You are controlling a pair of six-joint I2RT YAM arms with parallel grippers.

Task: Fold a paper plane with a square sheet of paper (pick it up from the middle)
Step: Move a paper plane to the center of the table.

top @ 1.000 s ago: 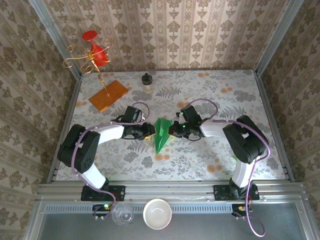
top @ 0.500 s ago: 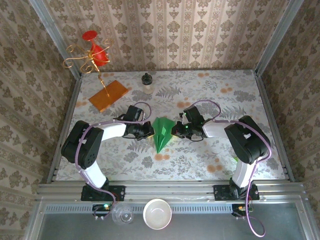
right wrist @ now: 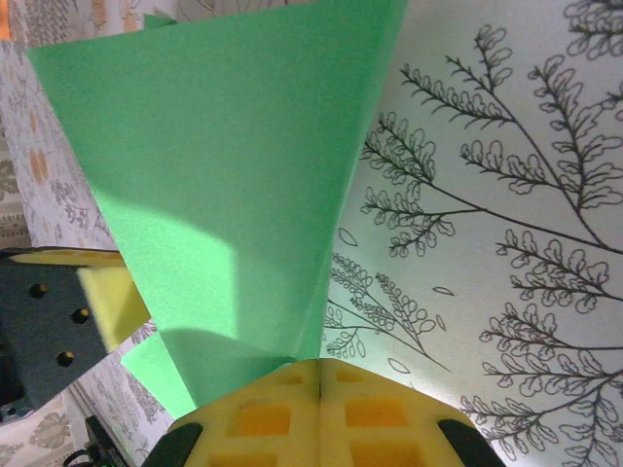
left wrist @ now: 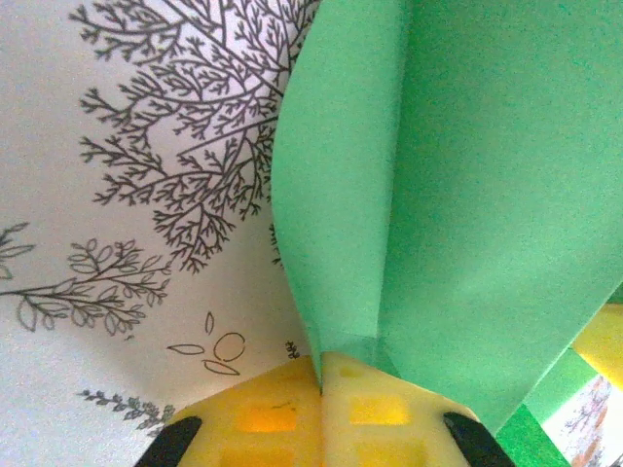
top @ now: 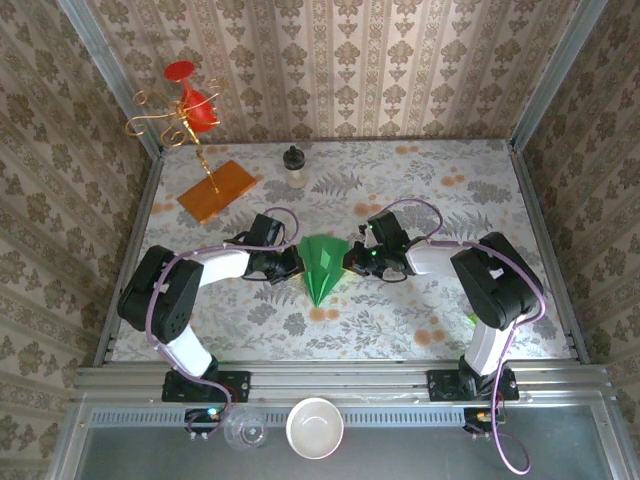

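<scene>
The square sheet of paper (top: 322,265) is bright green and creased into a pointed dart shape like a paper plane, its tip toward the near edge. It is held just above the middle of the table. My left gripper (top: 293,263) is shut on its left flap; in the left wrist view the paper (left wrist: 467,195) runs into the seam between the yellow fingertips (left wrist: 263,409). On the right flap my right gripper (top: 350,260) is also shut, the paper (right wrist: 224,175) pinched at the fingertips (right wrist: 389,409). The flaps spread apart between the two grippers.
An orange-brown board (top: 218,190) and a gold stand with a red cup (top: 188,105) are at the far left. A small bottle (top: 294,165) stands near the back wall. A white bowl (top: 315,427) and a glass (top: 245,428) sit on the near rail.
The left gripper has closed on the paper's left flap. The paper now spreads wider between the two grippers than a second ago.
</scene>
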